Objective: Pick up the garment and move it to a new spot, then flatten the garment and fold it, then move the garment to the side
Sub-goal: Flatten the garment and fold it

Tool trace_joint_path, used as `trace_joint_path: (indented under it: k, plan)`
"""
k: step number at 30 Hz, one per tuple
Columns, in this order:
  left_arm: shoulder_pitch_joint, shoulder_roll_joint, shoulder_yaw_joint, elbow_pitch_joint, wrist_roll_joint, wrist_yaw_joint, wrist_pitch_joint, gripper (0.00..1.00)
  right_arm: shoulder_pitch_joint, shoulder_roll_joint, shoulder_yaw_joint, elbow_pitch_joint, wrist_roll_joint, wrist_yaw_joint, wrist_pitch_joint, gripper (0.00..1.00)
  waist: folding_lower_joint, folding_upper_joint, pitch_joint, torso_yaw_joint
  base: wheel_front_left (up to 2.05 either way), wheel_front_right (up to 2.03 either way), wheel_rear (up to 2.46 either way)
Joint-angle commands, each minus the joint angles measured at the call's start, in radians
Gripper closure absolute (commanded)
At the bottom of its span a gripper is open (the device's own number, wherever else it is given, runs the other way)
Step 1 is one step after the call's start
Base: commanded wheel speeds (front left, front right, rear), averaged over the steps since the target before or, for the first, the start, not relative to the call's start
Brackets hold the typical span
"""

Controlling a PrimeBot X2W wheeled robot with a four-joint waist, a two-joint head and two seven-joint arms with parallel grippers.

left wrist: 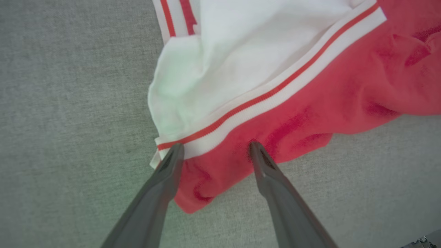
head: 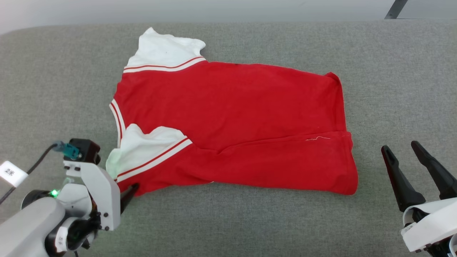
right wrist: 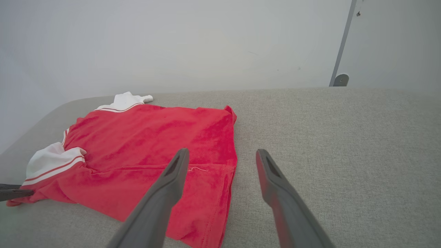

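Head view: the garment lies spread on the grey fabric worktop, its red body across the middle and its white sleeve panels toward the robot's left. The left tool has its fingers apart, with the tips just above the garment's near left corner by the striped trim. The right tool also has its fingers apart, above bare worktop just right of the garment.
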Motion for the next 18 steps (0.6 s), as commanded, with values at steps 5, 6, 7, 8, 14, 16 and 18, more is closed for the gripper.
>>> trace_joint_path:
  k: [5,6,7,8,14,16,18]
  plan:
    - [-0.015,0.034,0.003,-0.059,0.008,0.048,0.036,0.00,0.008,0.005,0.011,0.005,0.007,-0.001,0.003,0.00,0.0000,0.0000,-0.004,-0.007,0.00,0.00,0.00]
    - [-0.017,0.043,0.007,-0.078,0.014,0.064,0.036,0.00,0.009,0.005,0.011,0.005,0.008,-0.001,0.003,0.00,0.0000,0.0000,-0.004,-0.009,0.00,0.00,0.00]
    - [-0.018,0.056,0.009,-0.097,0.021,0.076,0.040,0.00,0.010,0.005,0.012,0.005,0.008,-0.001,0.003,0.00,0.0000,0.0000,-0.003,-0.011,0.00,0.00,0.00]
    - [-0.016,0.066,0.012,-0.115,0.020,0.089,0.043,0.00,0.012,0.006,0.011,0.005,0.009,-0.001,0.002,0.00,0.0000,0.0000,-0.002,-0.012,0.00,0.00,0.00]
    - [-0.010,0.127,0.018,-0.200,0.032,0.154,0.071,0.00,0.014,0.007,0.006,0.002,0.012,-0.001,-0.002,0.00,0.0000,0.0000,0.008,-0.016,0.00,0.00,0.00]
    - [-0.005,0.136,0.023,-0.211,0.019,0.167,0.080,0.00,0.013,0.009,0.005,0.003,0.012,-0.001,-0.004,0.00,0.0000,0.0000,0.010,-0.016,0.00,0.00,0.00]
    - [0.001,0.141,0.027,-0.212,0.006,0.176,0.088,0.00,0.010,0.010,0.006,0.004,0.013,-0.001,-0.003,0.00,0.0000,0.0000,0.013,-0.015,0.00,0.00,0.00]
